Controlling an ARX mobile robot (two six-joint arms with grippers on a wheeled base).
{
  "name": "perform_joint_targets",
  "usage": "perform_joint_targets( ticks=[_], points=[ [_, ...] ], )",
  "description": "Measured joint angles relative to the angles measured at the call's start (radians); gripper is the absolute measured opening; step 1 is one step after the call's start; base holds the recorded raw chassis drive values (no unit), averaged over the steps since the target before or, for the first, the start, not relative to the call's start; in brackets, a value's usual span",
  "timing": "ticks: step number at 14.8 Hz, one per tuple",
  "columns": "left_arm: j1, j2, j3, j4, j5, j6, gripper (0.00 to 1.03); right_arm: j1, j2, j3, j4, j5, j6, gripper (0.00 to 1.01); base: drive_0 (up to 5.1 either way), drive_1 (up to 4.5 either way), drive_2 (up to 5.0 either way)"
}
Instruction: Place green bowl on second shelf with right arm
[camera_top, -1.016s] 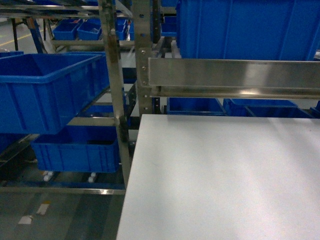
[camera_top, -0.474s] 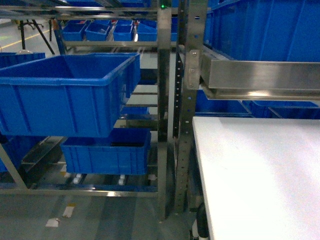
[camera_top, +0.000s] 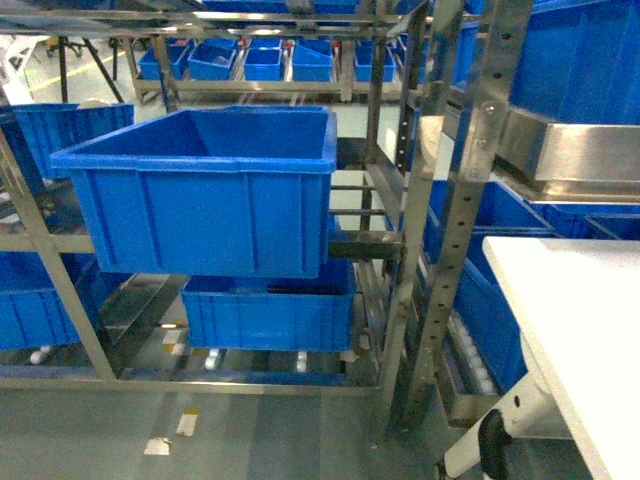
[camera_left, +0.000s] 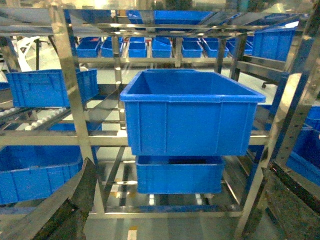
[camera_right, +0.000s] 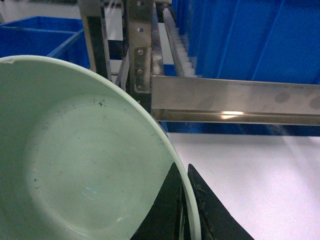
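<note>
- Partly seen only: the green bowl fills the lower left of the right wrist view, its left and bottom cut off by the frame; it does not appear in the head view.
- Right hand: two dark fingers pinch the bowl's rim at bottom centre, one inside, one outside; clamped on the bowl.
- Left hand: only dark finger edges show at the lower corners of the left wrist view, set wide apart, holding nothing.
- Second shelf: shiny steel front rail across the upper right, white rollers behind, blue bins resting on it; the bowl sits lower left of the rail.
- Worktop: flat, white, under the rail.
- Room: steel racks, a large blue bin at centre left of the head view, grey floor.
</note>
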Motion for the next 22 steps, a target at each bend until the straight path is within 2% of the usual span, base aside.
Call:
perform_joint_targets(
  ticks=[17,22],
  points=[
    [0.000,0.000,0.000,-0.003,0.000,0.000,0.98,0.000,-0.005,0.000,-0.002,0.000,0.000,0.02,-5.0,2.46,2.5],
    [0.000,0.000,0.000,0.001,-0.004,0.000,0.98,0.008,-0.005,0.000,-0.004,-0.004,-0.001,0.02,0.0,0.00,0.0]
  ],
)
